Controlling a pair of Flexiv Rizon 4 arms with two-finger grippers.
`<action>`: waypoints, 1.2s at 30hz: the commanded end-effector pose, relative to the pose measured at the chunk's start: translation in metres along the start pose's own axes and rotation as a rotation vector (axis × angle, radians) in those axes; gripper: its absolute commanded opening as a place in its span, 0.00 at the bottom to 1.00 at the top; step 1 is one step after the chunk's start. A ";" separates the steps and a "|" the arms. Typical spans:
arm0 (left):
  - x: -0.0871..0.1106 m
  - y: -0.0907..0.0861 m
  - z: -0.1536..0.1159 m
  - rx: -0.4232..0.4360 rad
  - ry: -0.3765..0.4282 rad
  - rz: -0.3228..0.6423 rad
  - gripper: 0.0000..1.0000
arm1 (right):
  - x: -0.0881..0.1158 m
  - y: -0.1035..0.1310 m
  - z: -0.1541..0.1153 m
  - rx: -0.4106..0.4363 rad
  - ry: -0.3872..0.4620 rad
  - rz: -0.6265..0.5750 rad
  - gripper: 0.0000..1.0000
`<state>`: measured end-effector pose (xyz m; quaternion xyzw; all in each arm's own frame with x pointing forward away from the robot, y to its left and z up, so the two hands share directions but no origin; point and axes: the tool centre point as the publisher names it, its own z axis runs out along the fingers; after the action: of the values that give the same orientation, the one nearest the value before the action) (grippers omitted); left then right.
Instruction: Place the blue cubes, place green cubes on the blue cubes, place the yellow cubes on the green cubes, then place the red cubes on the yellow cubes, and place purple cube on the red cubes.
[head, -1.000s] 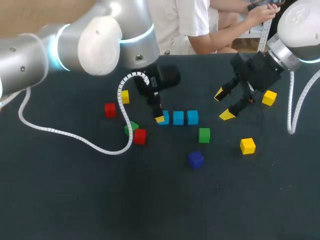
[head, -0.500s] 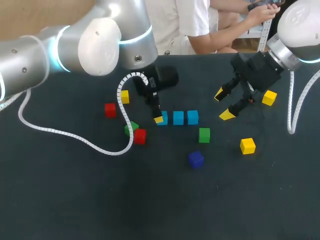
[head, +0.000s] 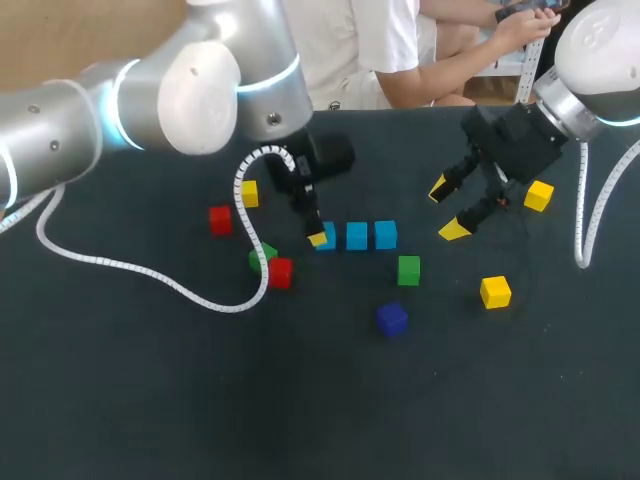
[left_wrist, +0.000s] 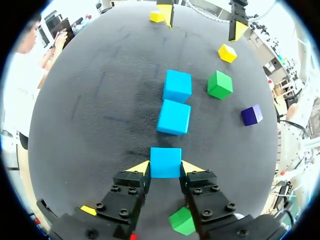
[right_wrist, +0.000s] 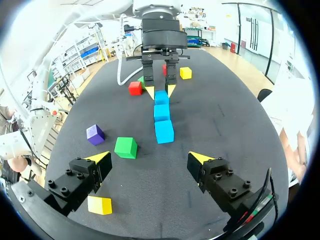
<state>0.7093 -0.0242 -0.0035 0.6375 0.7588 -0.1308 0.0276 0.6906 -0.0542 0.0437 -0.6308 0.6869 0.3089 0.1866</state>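
Three blue cubes lie in a row mid-table. My left gripper (head: 320, 237) is shut on the leftmost blue cube (left_wrist: 165, 162), which rests on the table in line with the other blue cubes (head: 357, 236) (head: 385, 235). In the left wrist view both yellow tips press that cube's sides. My right gripper (head: 447, 208) hangs open to the right of the row, holding nothing. A green cube (head: 408, 270) and the purple cube (head: 392, 319) lie in front of the row. Another green cube (head: 260, 255) and a red cube (head: 280, 272) sit by the left arm's cable.
A second red cube (head: 220, 220) and a yellow cube (head: 249, 193) lie left of the row. Two more yellow cubes (head: 539, 195) (head: 495, 291) are at the right. The left arm's white cable (head: 150, 275) trails over the table's left half.
My left arm's upper part has shifted slightly; its gripper stays on the blue cube. The right arm and the other cubes have not moved.
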 end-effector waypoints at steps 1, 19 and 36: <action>0.000 0.005 -0.002 0.000 -0.003 0.004 0.00 | 0.000 0.000 0.000 0.000 -0.002 -0.001 1.00; -0.010 0.000 -0.010 0.004 0.010 0.032 0.00 | 0.000 0.000 0.000 0.000 -0.002 -0.001 1.00; -0.009 -0.004 0.000 0.025 0.006 0.028 0.00 | 0.000 0.000 0.000 0.000 -0.002 -0.001 1.00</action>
<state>0.7065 -0.0338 0.0019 0.6495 0.7480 -0.1350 0.0199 0.6905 -0.0542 0.0437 -0.6308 0.6869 0.3089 0.1866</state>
